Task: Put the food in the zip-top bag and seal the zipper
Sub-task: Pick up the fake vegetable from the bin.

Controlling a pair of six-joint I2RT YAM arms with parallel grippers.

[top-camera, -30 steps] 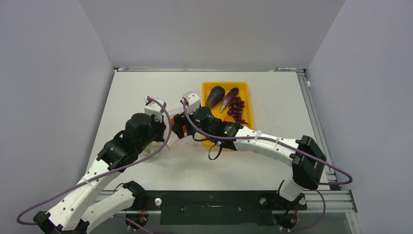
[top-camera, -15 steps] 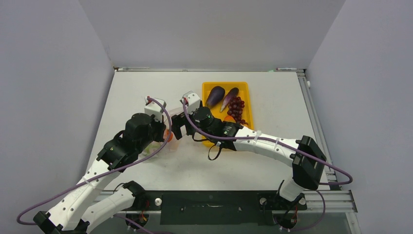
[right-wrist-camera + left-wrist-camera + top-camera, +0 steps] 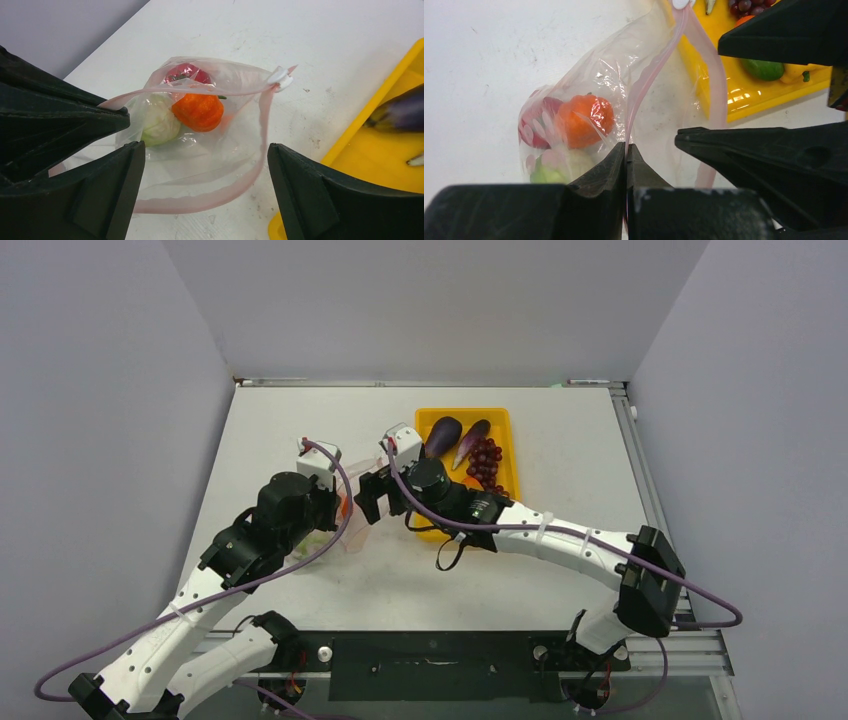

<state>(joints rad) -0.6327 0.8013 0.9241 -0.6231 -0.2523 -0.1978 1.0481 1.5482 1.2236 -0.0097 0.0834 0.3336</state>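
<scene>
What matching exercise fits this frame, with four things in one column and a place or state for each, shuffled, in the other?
Things:
1. orange pepper
2. grapes
3. left gripper
4. right gripper

Place or state:
A. open, facing the mouth of the zip-top bag
B. in the yellow tray
C. inside the zip-top bag
D. shut on the zipper

Pairs: 1-C, 2-B, 3-D, 4-A

Two eggplants [image 3: 441,436] and one bunch of grapes [image 3: 487,462] are seen in one yellow tray [image 3: 506,421]. Three toy foods [image 3: 198,111] are counted in one bag [image 3: 222,150].
</scene>
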